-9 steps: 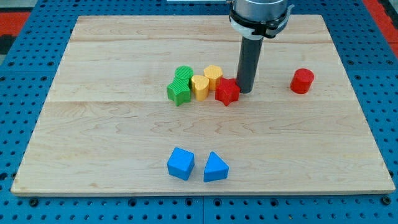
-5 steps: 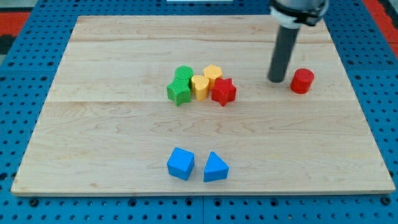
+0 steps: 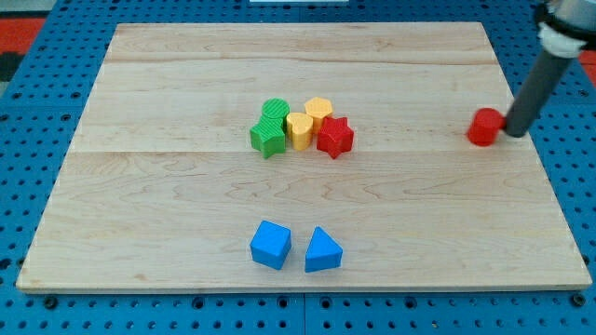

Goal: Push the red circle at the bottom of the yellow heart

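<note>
The red circle (image 3: 484, 127) lies near the board's right edge. My tip (image 3: 515, 133) stands just to its right, close to or touching it. The yellow heart (image 3: 299, 129) sits near the board's middle in a tight cluster, far to the left of the red circle. A red star (image 3: 334, 138) touches the heart's right side. A yellow hexagon (image 3: 319, 112) sits behind the heart. Two green blocks (image 3: 270, 128) sit at its left.
A blue cube (image 3: 271, 245) and a blue triangle (image 3: 322, 250) lie side by side near the bottom of the wooden board (image 3: 168, 186). Blue pegboard surrounds the board.
My tip left the red star, swept right across the board and now stands right of the red circle. The red circle shifted right by a few centimetres. The cluster stayed put.
</note>
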Tool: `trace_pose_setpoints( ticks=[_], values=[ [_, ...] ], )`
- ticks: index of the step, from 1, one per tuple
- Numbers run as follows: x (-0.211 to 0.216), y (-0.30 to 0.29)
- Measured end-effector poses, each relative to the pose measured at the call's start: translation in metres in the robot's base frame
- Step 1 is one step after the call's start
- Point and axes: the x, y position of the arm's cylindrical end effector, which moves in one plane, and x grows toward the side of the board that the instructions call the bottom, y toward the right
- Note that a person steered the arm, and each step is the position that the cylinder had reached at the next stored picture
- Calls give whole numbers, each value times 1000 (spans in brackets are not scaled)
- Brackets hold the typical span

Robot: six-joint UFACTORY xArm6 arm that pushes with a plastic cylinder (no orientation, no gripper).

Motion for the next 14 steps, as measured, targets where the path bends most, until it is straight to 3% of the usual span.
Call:
trace_pose_setpoints(
  ticks=[2,3,5,7,9,11,12,14],
  values=[
    [-23,-26],
    [-13,-88],
    [41,-154],
    [81,-161],
    [74,-138],
    [28,-141],
    [29,-179],
    [77,-211]
  ],
)
